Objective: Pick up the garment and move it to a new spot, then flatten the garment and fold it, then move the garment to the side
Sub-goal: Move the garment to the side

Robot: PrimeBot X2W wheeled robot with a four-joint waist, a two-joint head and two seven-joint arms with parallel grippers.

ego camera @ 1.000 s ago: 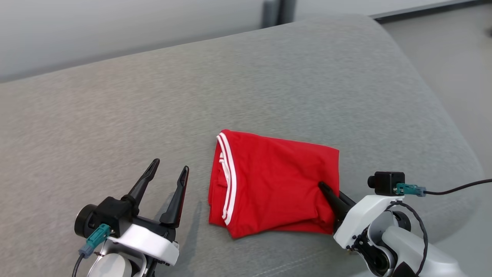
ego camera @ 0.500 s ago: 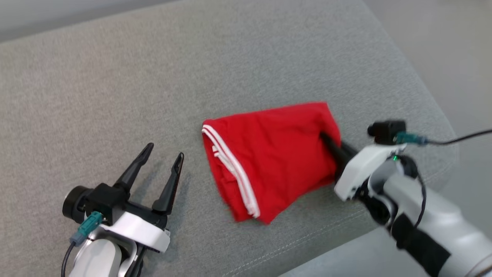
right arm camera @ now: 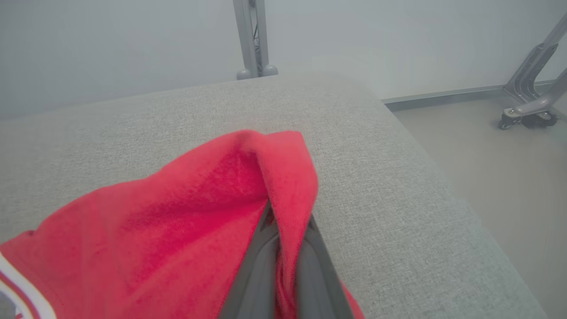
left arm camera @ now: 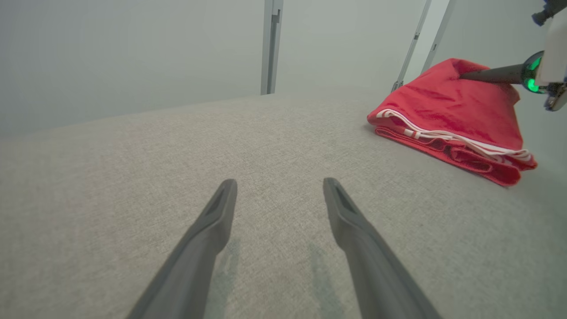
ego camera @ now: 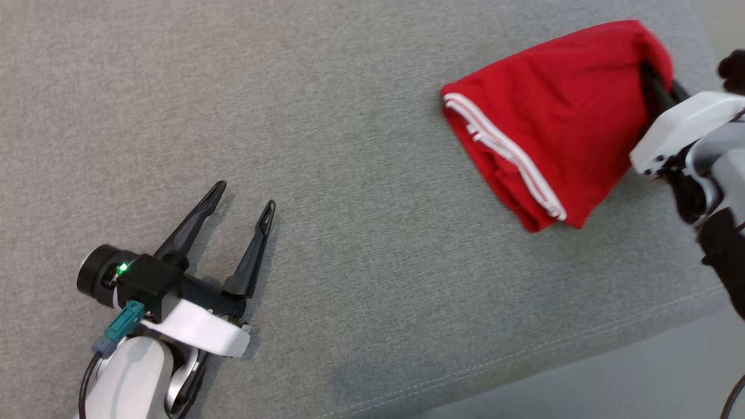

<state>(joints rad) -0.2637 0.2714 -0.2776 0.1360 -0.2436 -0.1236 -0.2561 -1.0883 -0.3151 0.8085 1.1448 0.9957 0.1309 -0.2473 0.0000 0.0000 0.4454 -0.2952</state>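
Note:
The garment (ego camera: 553, 128) is a folded red piece with white stripes, lying at the far right of the grey cushion (ego camera: 361, 116). My right gripper (ego camera: 653, 81) is shut on its right corner, which is lifted while the striped end rests on the cushion. The right wrist view shows red cloth (right arm camera: 177, 230) pinched between the two closed fingers (right arm camera: 261, 266) of the right gripper (right arm camera: 283, 235). My left gripper (ego camera: 244, 195) lies low at the lower left, open and holding nothing, well apart from the garment. From the left wrist its open fingertips (left arm camera: 279, 184) frame bare cushion, and the garment (left arm camera: 456, 119) sits at the upper right.
The cushion's front seam (ego camera: 524, 355) runs along the lower right, with floor (ego camera: 611, 396) beyond it. Its right edge (right arm camera: 425, 168) drops to the floor close to the garment. A metal post (right arm camera: 254, 40) and wheeled frame legs (right arm camera: 527, 106) stand behind.
The head camera has tilted and turned. My right gripper has pulled the garment to the right, away from the left gripper, lifting its gripped corner. The left gripper has stayed open.

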